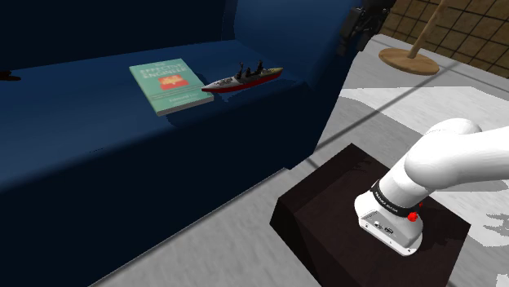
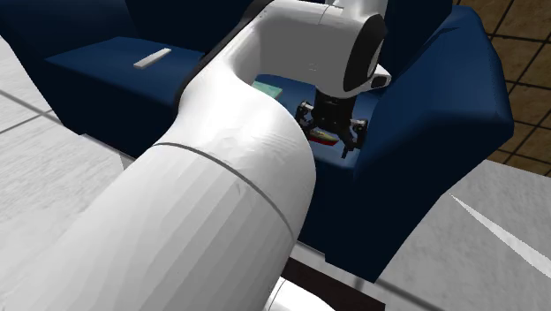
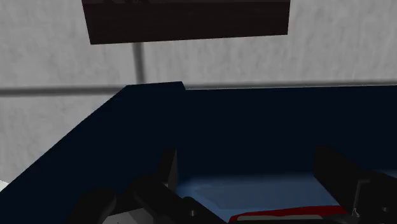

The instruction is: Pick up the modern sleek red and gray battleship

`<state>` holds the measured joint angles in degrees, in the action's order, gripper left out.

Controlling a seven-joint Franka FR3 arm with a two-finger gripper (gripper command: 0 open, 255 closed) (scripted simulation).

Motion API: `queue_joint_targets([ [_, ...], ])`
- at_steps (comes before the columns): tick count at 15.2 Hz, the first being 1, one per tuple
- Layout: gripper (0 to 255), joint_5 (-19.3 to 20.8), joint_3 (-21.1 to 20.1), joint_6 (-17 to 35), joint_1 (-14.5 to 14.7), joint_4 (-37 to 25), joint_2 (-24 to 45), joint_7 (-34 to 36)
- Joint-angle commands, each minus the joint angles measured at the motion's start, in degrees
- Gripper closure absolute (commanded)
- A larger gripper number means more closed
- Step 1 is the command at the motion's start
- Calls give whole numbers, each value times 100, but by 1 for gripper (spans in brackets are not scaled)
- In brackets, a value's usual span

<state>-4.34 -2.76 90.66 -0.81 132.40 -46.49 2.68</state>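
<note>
The battleship (image 1: 243, 79), grey on top with a red hull and dark masts, lies on the blue sofa seat (image 1: 98, 139) beside a teal book (image 1: 167, 86). In the shoulder view my black gripper (image 1: 357, 24) hangs by the sofa's armrest, above the ship. The second exterior view looks past the white arm at the gripper (image 2: 329, 134), with a bit of the ship's red hull (image 2: 323, 138) under it. In the wrist view the gripper (image 3: 245, 158) is open, its fingers (image 3: 167, 175) wide apart. A strip of red hull (image 3: 286, 215) lies below them, untouched.
The sofa's front edge lies between the seat and my dark stand (image 1: 326, 204). A wooden lamp base (image 1: 406, 59) stands on the pale floor behind. A flat white object (image 2: 152, 58) lies on the far seat cushion.
</note>
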Motion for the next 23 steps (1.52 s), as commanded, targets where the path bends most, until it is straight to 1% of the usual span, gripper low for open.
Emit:
queue_joint_targets([
  [1,0,0,0,0,0,0,0,0],
  [4,0,-386,-535,251,-188,23,167,1188],
  [8,0,-808,-1243,636,-481,-137,585,2749],
  [10,0,-960,-1591,838,-655,-292,868,3522],
  [13,0,-1085,-2098,1143,-946,-608,1370,4685],
  [16,0,-1070,-2590,1432,-1272,-1011,1953,5860],
  [18,0,-970,-2905,1609,-1498,-1319,2384,6661],
  [20,0,-793,-3213,1767,-1726,-1654,2846,7477],
  [23,0,-369,-3613,1954,-2007,-2200,3604,8744],
])
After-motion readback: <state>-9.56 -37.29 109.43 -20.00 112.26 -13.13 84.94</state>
